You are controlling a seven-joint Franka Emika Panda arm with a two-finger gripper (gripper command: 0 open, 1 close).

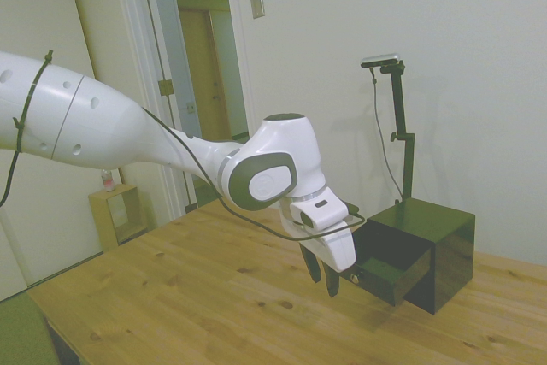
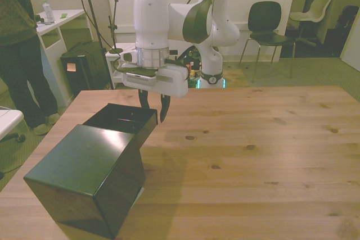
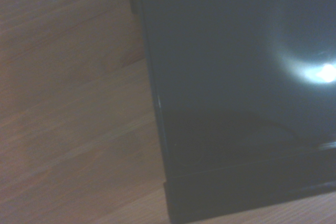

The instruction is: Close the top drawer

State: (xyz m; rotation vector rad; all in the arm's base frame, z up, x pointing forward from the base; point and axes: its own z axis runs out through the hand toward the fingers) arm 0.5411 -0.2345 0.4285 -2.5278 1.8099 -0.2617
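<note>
A small black cube cabinet stands on the wooden table. Its top drawer is pulled out toward the arm. My gripper hangs open right at the drawer's front panel, its dark fingers pointing down well above the table. I cannot make out the knob. Nothing shows between the fingers. The wrist view shows the drawer's dark glossy inside and the table's wood beside it.
A person stands by a white desk at the front view's left, and a black bin sits near the table's far edge. Chairs stand behind the robot. Bare wood lies at the front view's right.
</note>
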